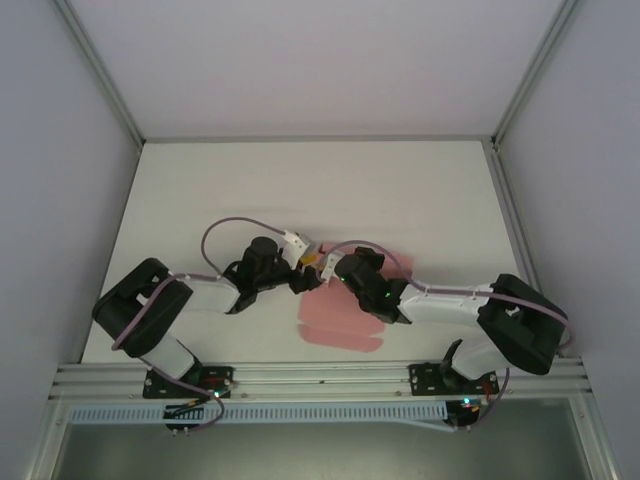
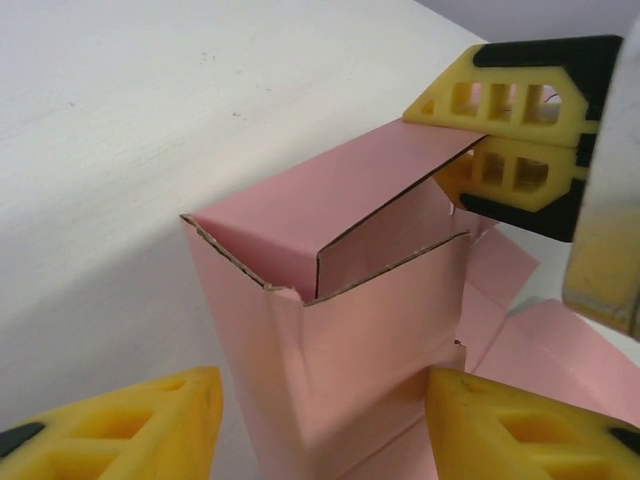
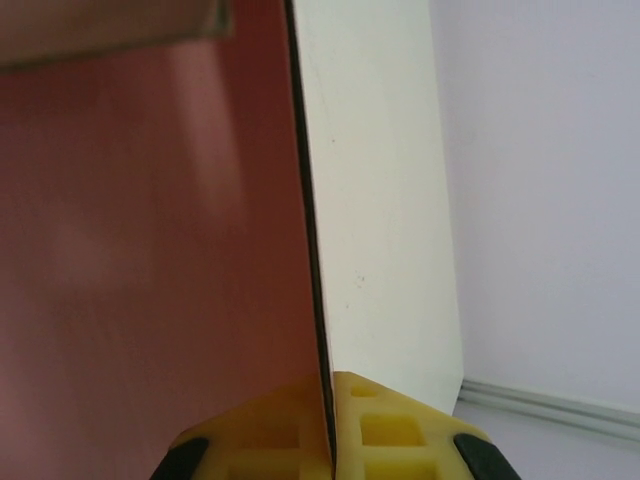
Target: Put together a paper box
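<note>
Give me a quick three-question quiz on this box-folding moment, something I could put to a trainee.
1. True or false: the right gripper is clamped on a flap of the paper box.
2. The left gripper, jaws apart, sits astride: A the box's folded-up part; B a loose cable; C a roll of tape.
3. Fill in: the box lies on a ___ table.
Key: 1 true; 2 A; 3 white.
</note>
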